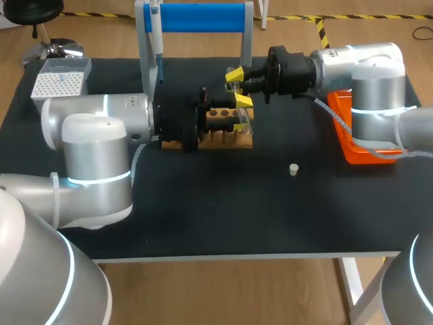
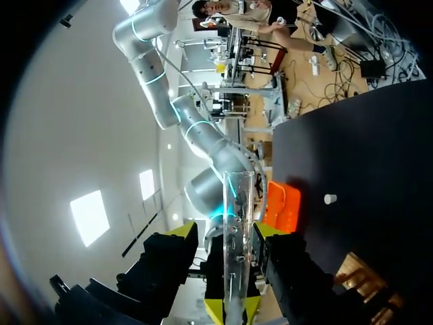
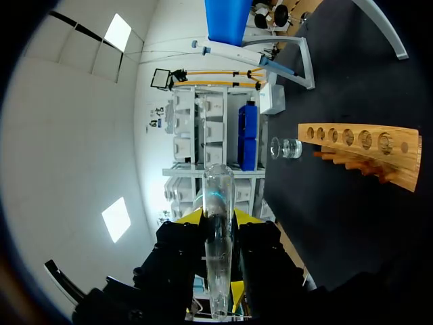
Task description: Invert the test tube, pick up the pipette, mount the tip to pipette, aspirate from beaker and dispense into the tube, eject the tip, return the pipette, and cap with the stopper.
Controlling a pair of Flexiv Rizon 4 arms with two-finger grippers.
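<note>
Clasping one test tube (image 2: 238, 196), left hand (image 2: 226, 233), right hand (image 3: 216, 218), one stopper (image 1: 293, 169)

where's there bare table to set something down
Free: the wide front strip of the table, between the wooden rack and the near edge, beside the stopper. Crowded: over the rack, where left claw and right claw both grip the test tube.

No legible text or labels

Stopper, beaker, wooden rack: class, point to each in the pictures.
stopper (image 1: 293, 169), head view, its top face.
beaker (image 3: 291, 149), right wrist view, its glass wall.
wooden rack (image 3: 403, 164), right wrist view, its top board.
</note>
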